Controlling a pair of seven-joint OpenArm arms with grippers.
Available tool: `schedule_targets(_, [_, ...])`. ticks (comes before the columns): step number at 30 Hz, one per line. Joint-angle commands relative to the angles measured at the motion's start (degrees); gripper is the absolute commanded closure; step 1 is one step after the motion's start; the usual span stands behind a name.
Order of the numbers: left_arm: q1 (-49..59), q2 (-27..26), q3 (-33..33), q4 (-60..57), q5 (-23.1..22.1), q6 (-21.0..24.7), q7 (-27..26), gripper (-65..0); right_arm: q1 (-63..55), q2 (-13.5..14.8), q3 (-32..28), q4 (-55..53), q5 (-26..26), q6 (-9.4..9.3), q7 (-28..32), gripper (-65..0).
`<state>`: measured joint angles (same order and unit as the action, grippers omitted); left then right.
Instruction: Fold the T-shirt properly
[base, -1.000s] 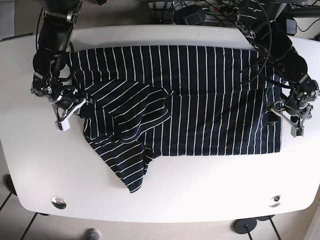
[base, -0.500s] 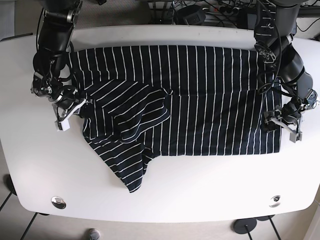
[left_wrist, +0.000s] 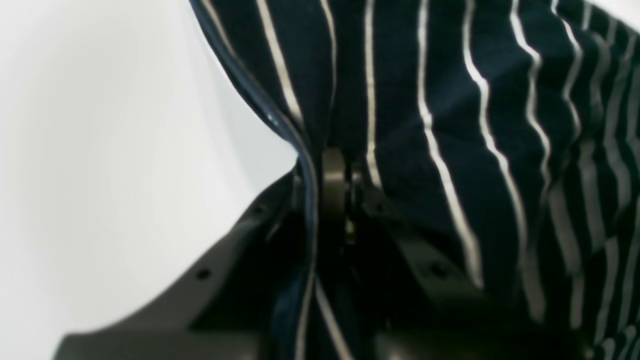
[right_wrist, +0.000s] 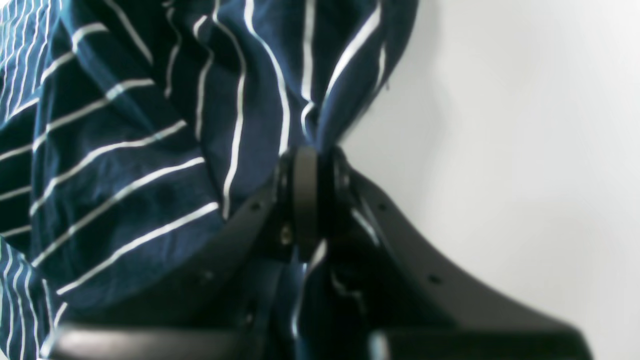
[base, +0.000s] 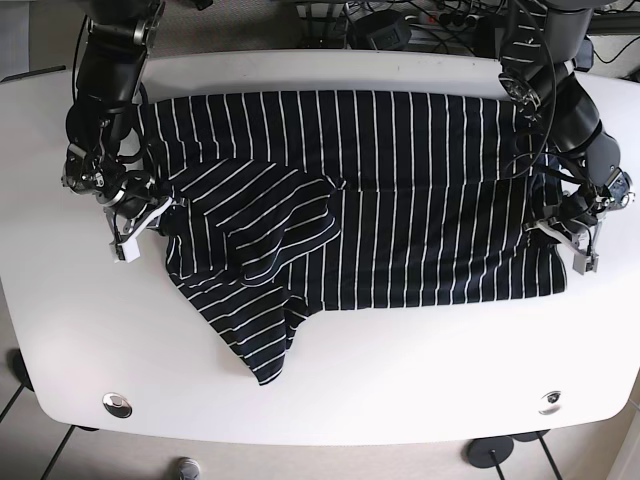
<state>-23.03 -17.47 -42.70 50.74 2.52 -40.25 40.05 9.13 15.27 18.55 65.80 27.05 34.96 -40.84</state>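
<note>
A navy T-shirt with white stripes (base: 400, 200) lies spread on the white table (base: 400, 370). One sleeve (base: 250, 330) is folded over and trails toward the front edge. My left gripper (base: 572, 238) is shut on the shirt's right edge; the left wrist view shows the jaws (left_wrist: 335, 200) closed on the dark hem (left_wrist: 280, 125). My right gripper (base: 140, 220) is shut on the shirt's left edge; the right wrist view shows cloth (right_wrist: 150, 125) bunched between the closed jaws (right_wrist: 307, 200).
Cables and dark equipment (base: 400, 20) lie beyond the table's far edge. Two round metal fittings (base: 117, 403) (base: 550, 401) sit near the front corners. Bare white table surrounds the shirt on the front and both sides.
My left gripper moved down and slightly inward along the shirt's right edge, then closed on it. The right gripper and left side of the shirt stayed put.
</note>
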Motion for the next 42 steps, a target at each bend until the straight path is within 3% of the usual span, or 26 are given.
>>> schedule_targets(1, [-1.0, 0.9, 0.1, 8.2, 0.2, 0.2, 2.0, 0.0, -0.3, 0.9, 0.3, 4.0, 1.0, 0.42, 1.1, -2.1])
schedule_targets(3, [-1.0, 2.2, 0.2, 14.8, 0.2, 0.2, 4.1, 0.0, -0.5, 0.9, 0.3, 6.6, 0.9, 0.42, 0.9, -2.1])
schedule_targets(7, [-2.7, 2.4, 8.7, 23.1, -0.3, 0.2, 5.7, 0.0, 3.2, 1.5, 0.2, 8.9, 0.4, 0.42, 0.6, -2.1])
schedule_targets(13, [-15.7, 3.9, 16.3, 25.1, 0.2, 0.2, 5.9, 0.0, 17.4, 5.9, -0.2, 8.5, 0.4, 0.42, -2.6, -2.1])
schedule_targets(16, [-27.1, 3.7, 20.6, 20.9, -0.1, 0.2, 5.4, 0.0, 30.8, 7.5, -1.4, 3.0, 0.3, 0.42, -4.5, -2.1])
schedule_targets(18, [-36.3, 3.6, 21.2, 15.7, -0.1, 0.2, 4.7, 0.0, 40.6, 10.0, -5.9, -1.7, 0.3, 0.42, -4.1, -2.1])
schedule_targets(22, [-51.2, 3.5, 21.3, 5.0, 0.2, 0.2, -0.3, 0.0, 55.9, 10.6, -10.3, -7.0, 0.3, 0.42, -3.2, -2.1])
schedule_targets(25, [-52.0, 1.4, 21.4, -1.9, 0.3, 0.2, -2.5, 0.0, 65.2, 10.6, -13.4, -9.4, 0.3, 0.42, -3.2, -2.1])
schedule_targets(32, [-52.0, -1.1, 24.1, -6.5, -0.2, 0.2, -5.3, 0.0, 65.3, 10.7, -14.3, -7.8, 0.4, 0.42, -3.7, -2.1])
schedule_targets(34, [-52.0, -1.4, 24.0, -6.1, -0.3, 0.2, -5.3, 0.0, 59.2, 10.7, -14.2, -6.2, 1.0, 0.42, -3.6, -2.1])
schedule_targets(36, [-52.0, -1.6, 23.0, -2.1, -0.3, 0.2, -5.3, 0.0, 52.7, 10.7, -12.9, -2.7, 1.0, 0.42, -3.7, -2.1])
schedule_targets(42, [-34.2, -1.3, 16.8, 15.9, -0.3, 0.2, 2.2, 0.0, 32.1, 10.1, -4.1, 6.2, 1.0, 0.42, -6.0, -2.1])
